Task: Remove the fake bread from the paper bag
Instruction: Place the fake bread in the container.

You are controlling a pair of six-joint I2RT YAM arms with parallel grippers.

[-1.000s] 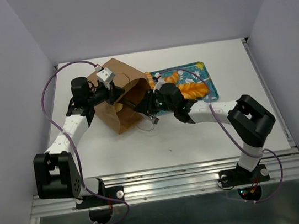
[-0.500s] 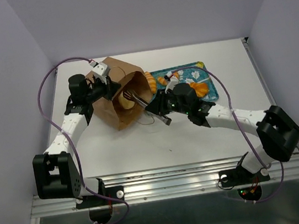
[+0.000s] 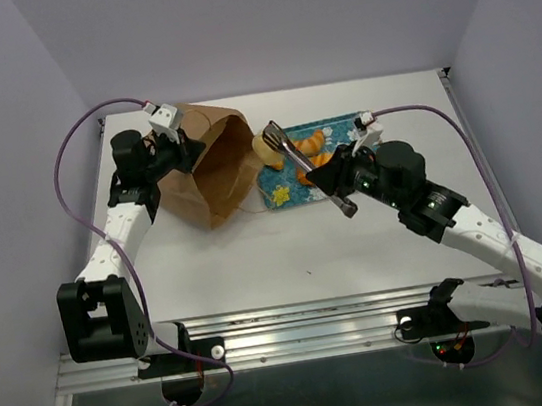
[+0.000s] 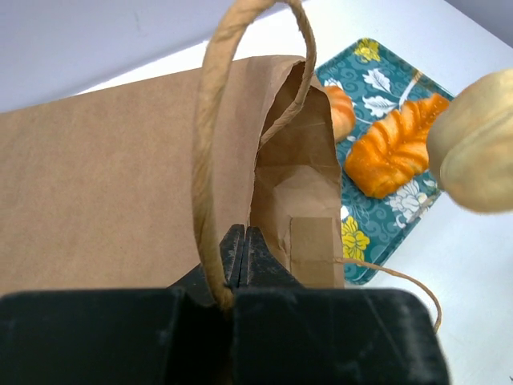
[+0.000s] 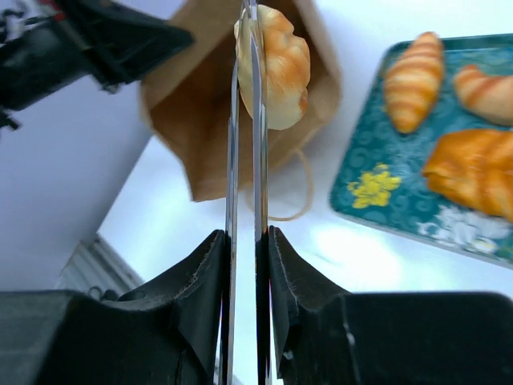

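Matt kraft paper bag, glossy bun

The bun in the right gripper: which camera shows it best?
Right wrist: the bun is close, sharp and nearly whole. Top external shows it tiny; left wrist shows it blurred and cut by the frame edge.

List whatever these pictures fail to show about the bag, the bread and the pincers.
Paper bag interior: its own walls hide it in the top view; the left wrist shows only the mouth.
Round bun: blurred and cut by the right edge in the left wrist view.
Right pincer tips: cut by the top edge, right wrist view.
Tray: cut by the right edge, right wrist view.
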